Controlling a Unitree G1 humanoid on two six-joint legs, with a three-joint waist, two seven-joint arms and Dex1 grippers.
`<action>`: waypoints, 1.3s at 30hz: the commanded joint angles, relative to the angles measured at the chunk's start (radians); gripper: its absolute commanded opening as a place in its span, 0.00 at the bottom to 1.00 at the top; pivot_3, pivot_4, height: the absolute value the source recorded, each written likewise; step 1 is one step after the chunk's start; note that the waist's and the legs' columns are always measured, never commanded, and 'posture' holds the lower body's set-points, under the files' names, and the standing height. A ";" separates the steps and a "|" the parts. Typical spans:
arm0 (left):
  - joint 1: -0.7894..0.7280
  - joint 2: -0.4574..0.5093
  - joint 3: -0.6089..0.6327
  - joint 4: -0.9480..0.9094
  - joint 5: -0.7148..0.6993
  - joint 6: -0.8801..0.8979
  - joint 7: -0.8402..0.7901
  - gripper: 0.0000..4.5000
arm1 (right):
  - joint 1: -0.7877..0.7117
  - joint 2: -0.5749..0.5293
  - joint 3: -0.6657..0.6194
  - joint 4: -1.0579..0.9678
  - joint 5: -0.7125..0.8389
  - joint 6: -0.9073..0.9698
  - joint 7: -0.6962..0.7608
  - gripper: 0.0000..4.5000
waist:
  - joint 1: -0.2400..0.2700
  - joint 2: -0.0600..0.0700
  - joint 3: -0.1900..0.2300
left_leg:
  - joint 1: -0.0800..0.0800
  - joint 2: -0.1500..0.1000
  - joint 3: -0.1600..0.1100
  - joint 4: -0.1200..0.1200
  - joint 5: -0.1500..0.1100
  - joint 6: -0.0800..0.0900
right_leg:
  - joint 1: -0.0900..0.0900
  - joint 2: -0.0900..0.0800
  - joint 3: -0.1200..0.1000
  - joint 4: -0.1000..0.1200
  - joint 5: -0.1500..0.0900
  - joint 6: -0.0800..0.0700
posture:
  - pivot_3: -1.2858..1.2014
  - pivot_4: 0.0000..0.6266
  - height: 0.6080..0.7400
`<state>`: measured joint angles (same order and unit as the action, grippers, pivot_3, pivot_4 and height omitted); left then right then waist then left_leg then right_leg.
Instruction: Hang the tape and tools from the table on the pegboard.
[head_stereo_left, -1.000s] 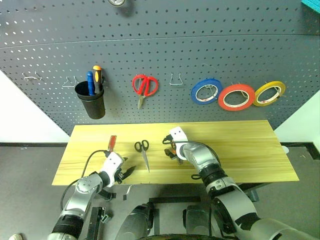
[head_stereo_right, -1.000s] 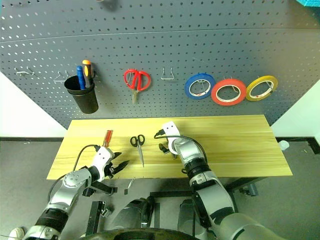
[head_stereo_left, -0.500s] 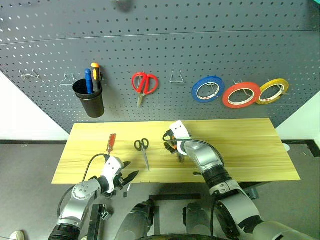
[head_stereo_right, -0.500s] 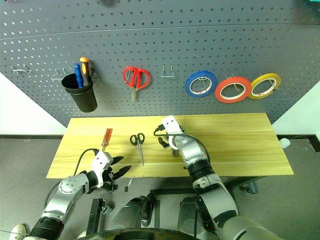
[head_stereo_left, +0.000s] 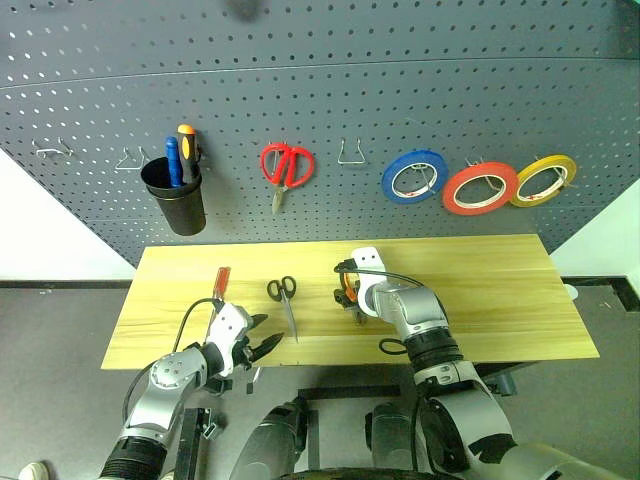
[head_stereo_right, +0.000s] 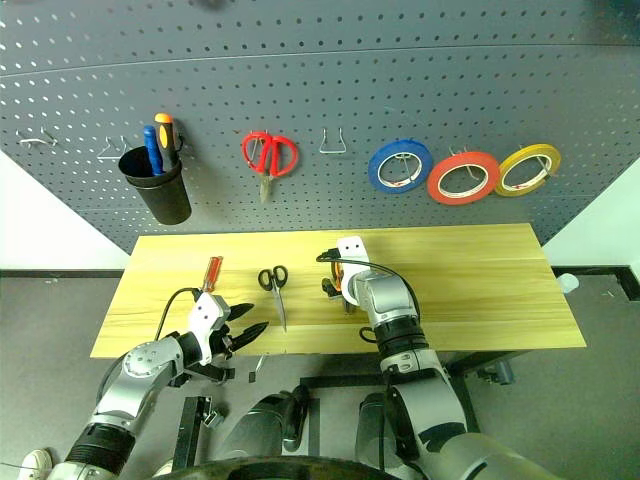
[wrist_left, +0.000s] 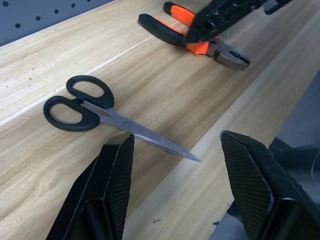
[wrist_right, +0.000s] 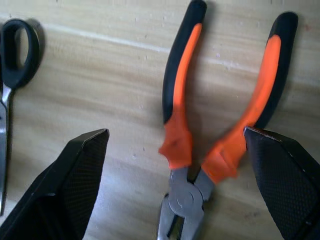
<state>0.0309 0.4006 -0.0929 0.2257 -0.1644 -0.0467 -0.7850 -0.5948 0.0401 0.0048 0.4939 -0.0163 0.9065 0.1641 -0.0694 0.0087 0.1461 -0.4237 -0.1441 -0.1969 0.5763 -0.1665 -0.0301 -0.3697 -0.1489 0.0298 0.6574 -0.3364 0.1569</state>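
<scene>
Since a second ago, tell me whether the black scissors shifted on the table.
No. The black scissors lie between the red screwdriver and the pliers, as before.

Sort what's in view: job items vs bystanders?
Job: red tape, already on the pegboard; red-handled screwdriver, black scissors, pliers, all on the table.

Bystanders: blue tape, yellow tape, red scissors, black cup of screwdrivers.
</scene>
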 joint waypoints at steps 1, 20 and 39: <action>0.008 -0.001 0.009 -0.023 -0.014 0.002 -0.005 0.64 | -0.053 0.015 -0.017 0.090 0.014 -0.057 -0.032 1.00 | 0.000 0.000 0.000 | 0.000 0.000 0.000 0.000 0.000 0.000 | 0.000 0.000 0.000 0.000 0.000 0.000 | 0.50 0.26 1.00; 0.022 -0.005 0.015 -0.040 -0.025 0.006 -0.001 0.64 | -0.004 -0.030 0.079 -0.102 -0.020 -0.058 -0.041 1.00 | 0.002 0.000 0.000 | 0.000 0.000 0.000 0.000 0.002 -0.003 | -0.003 0.000 0.000 0.005 0.000 0.000 | 0.50 0.24 1.00; 0.001 -0.007 0.011 -0.027 -0.023 0.012 -0.017 0.64 | -0.106 0.054 -0.108 0.138 0.082 -0.023 -0.147 1.00 | 0.000 0.000 0.000 | 0.000 0.000 0.000 0.000 0.002 -0.003 | -0.003 0.000 0.000 0.006 0.000 0.000 | 0.50 0.23 1.00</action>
<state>0.0342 0.3892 -0.0928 0.2157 -0.1797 -0.0280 -0.7995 -0.6718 0.0791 -0.0989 0.6106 0.0526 0.9130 0.0242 -0.0698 0.0087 0.1461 -0.4239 -0.1442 -0.1973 0.5764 -0.1646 -0.0327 -0.3729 -0.1488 0.0298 0.6631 -0.3366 0.1565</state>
